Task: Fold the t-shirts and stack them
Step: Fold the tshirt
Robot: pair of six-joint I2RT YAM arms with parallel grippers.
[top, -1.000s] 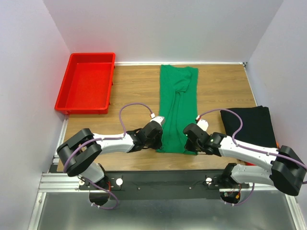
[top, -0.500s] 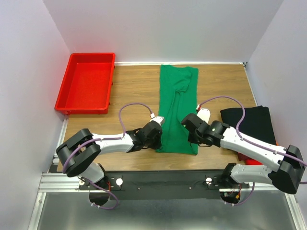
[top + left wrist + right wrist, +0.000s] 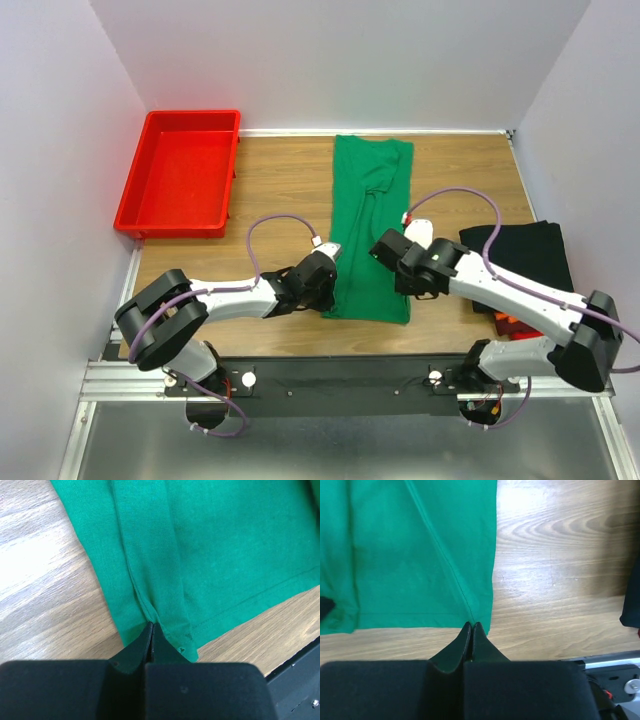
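Wood-grain table (image 3: 280, 180), closed in by pale walls (image 3: 350, 60) on the left, far and right sides. The left gripper (image 3: 151, 625) has its jaws pressed together on the near left corner of the green t-shirt (image 3: 370, 200). It pinches the hem where a folded-over layer ends, and the creases in the cloth run together into its tips. The right gripper (image 3: 472, 625) is also closed, tip against tip. It hangs over the near right corner of the same hem, and the cloth under it is drawn up off the wood; the cloth near the corner is pinched between its jaws.

The green t-shirt is folded lengthwise into a long strip in the middle of the table. It runs from the near edge to the far wall, with the sleeves turned in toward the middle at the far end.

To the right, near the right wall, lies a folded black t-shirt (image 3: 525, 255), with a bit of red and orange cloth (image 3: 505, 322) showing under its near edge. At the far left corner sits the red tray (image 3: 175, 228), well apart from the shirts. A metal rail (image 3: 330, 375) runs along the near edge of the table and carries both arm bases.
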